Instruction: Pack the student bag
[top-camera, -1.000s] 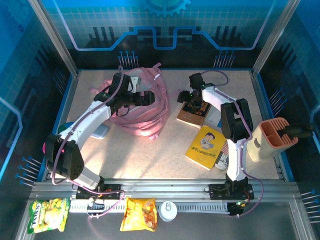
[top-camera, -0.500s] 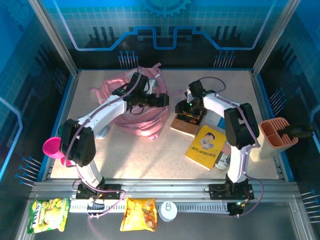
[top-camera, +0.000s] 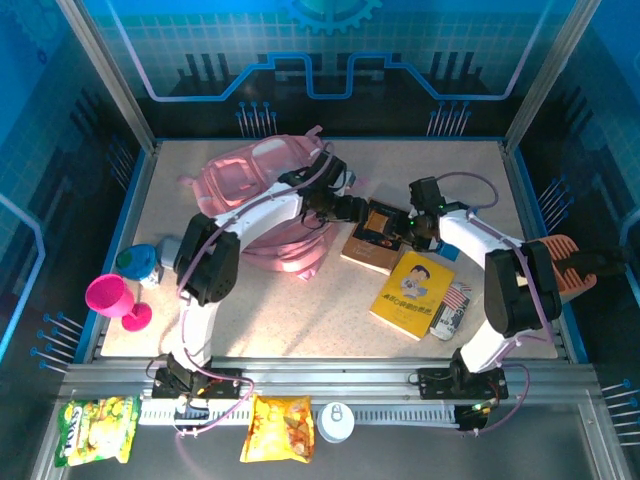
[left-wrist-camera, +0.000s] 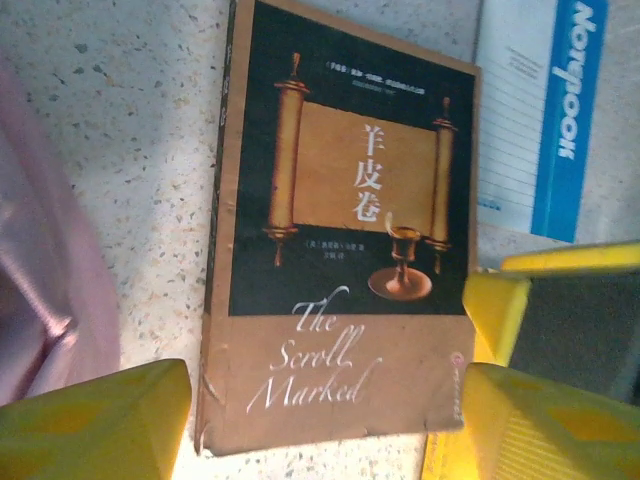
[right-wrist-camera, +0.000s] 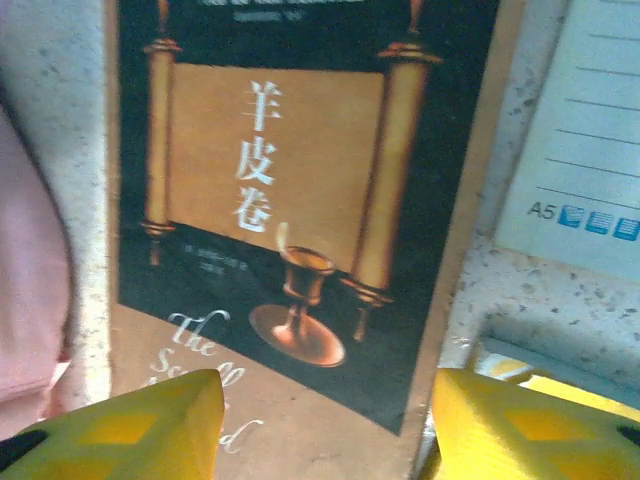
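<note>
The student bag (top-camera: 250, 190), pink and soft, lies at the back left of the table; its fabric shows at the left edge of the left wrist view (left-wrist-camera: 40, 290) and the right wrist view (right-wrist-camera: 30, 300). A brown book titled "The Scroll Marked" (top-camera: 372, 245) lies flat just right of it. My left gripper (top-camera: 356, 212) hovers at the book's left end, open, its yellow fingers (left-wrist-camera: 95, 420) either side of the book (left-wrist-camera: 340, 230). At the book's right end my right gripper (top-camera: 410, 236) is also open, one finger (right-wrist-camera: 130, 430) over the cover (right-wrist-camera: 300, 200).
A yellow book (top-camera: 412, 293) lies in front of the brown one. A blue-and-white notebook (left-wrist-camera: 545, 110) lies beside it to the right. A beige pen holder (top-camera: 555, 262) sits at the right edge, a pink cup (top-camera: 108, 297) at the left. Snack bags (top-camera: 277, 428) lie on the front rail.
My left arm has swung right, off the bag and over to the brown book. My right gripper has shifted to the book's right end. Both sets of jaws have narrowed.
</note>
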